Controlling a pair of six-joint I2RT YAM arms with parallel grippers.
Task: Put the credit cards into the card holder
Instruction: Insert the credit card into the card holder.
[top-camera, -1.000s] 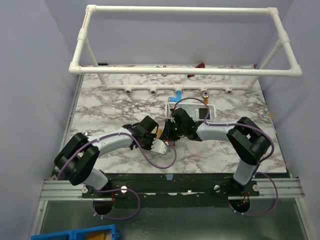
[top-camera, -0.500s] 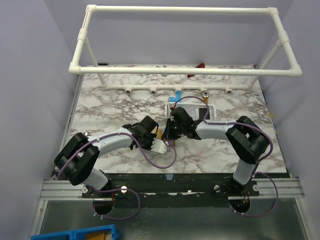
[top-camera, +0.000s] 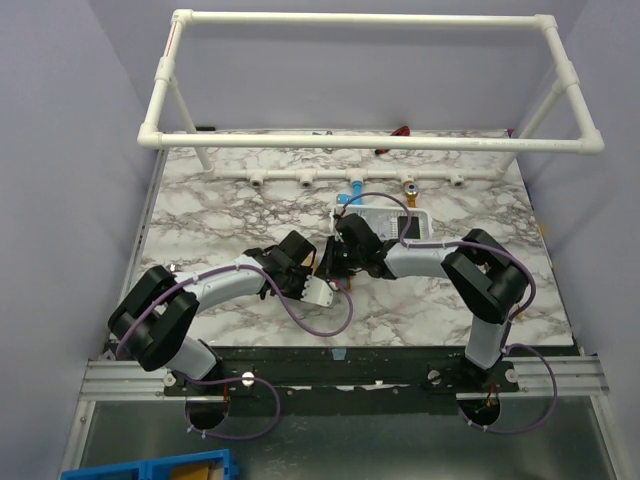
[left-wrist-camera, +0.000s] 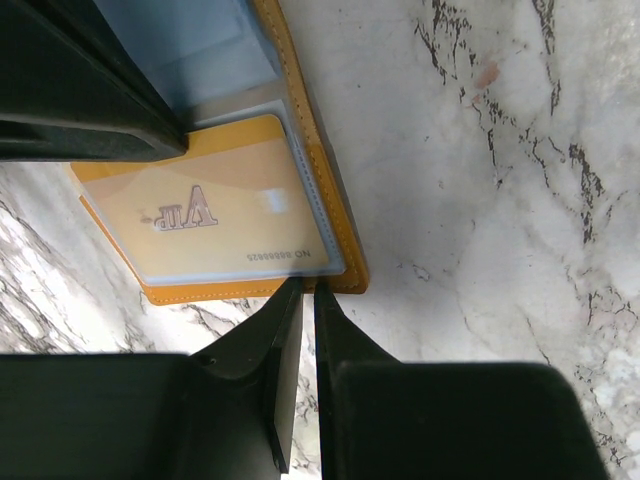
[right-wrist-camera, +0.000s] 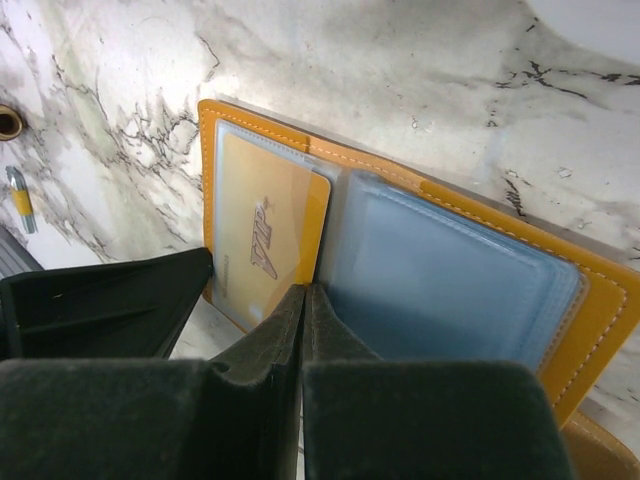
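The orange card holder (right-wrist-camera: 590, 300) lies open on the marble between both grippers; in the top view (top-camera: 321, 262) only a sliver of it shows. A yellowish-gold card (left-wrist-camera: 225, 210) sits in its clear sleeve, also in the right wrist view (right-wrist-camera: 265, 235). The blue-tinted sleeve (right-wrist-camera: 440, 285) beside it looks empty. My left gripper (left-wrist-camera: 308, 287) is shut to a thin gap, with its tips at the holder's rim. My right gripper (right-wrist-camera: 304, 290) is shut, with its tips at the fold between the two sleeves. More cards, dark and silvery-white (top-camera: 385, 222), lie in the basket.
A white mesh basket (top-camera: 424, 216) stands just behind the right gripper. A white pipe frame (top-camera: 370, 141) spans the back of the table, with small fittings (top-camera: 352, 183) along its base. Each gripper's black finger shows in the other's wrist view (left-wrist-camera: 80, 90) (right-wrist-camera: 100, 300).
My right gripper has shifted slightly left and away from the basket, uncovering more of it. The left arm has not visibly moved.
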